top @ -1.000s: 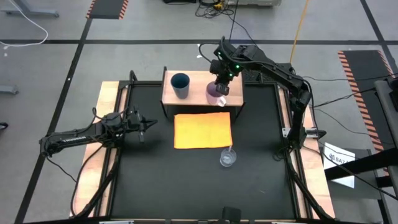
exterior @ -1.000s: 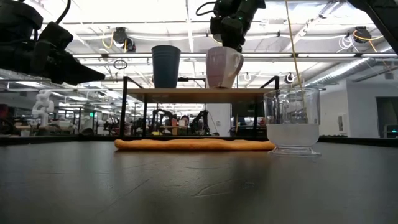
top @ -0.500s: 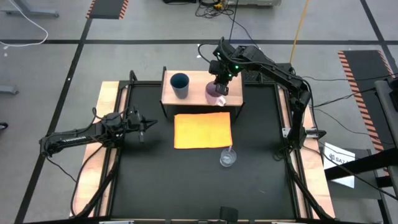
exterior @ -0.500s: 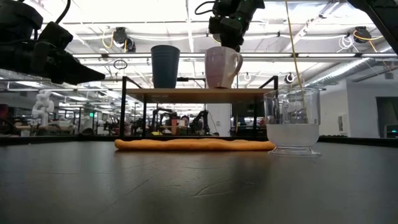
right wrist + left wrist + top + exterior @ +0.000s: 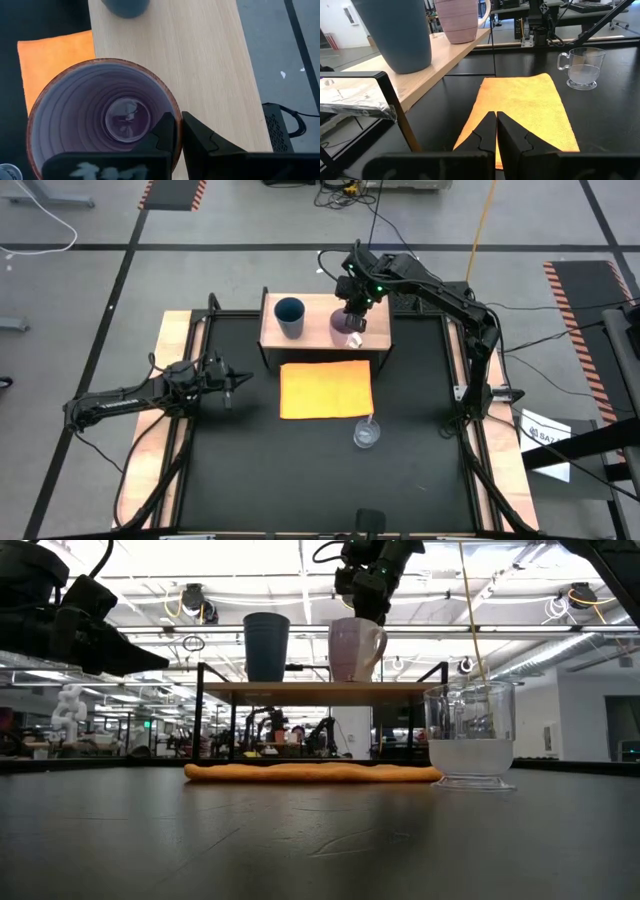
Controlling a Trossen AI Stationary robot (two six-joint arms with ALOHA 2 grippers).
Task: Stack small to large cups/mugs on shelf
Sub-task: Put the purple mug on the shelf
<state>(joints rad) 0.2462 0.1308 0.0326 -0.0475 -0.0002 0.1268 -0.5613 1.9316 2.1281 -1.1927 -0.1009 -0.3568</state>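
Since the picture of a second ago, the lilac ceramic mug with a handle has gone from slightly tilted to upright and a little toward the middle of the light wooden shelf with dark side supports; now I see it standing flat on the board. My right gripper is above it, near the shelf's right end, its two fingers pinched on the mug's rim, one inside and one outside (the wrist camera looks straight down into the mug).

The dark blue handleless tumbler stands already on the left part of the shelf, well apart from the mug. So I judge two of three are placed.

What is left: the clear see-through cup is not yet on the shelf. It stands on the black table, toward its front edge, just beside the front right corner of the flat orange cloth that lies before the shelf. I must release the mug first, then bring this cup.

My left gripper waits near the table's left edge, fingers pressed together and holding nothing.
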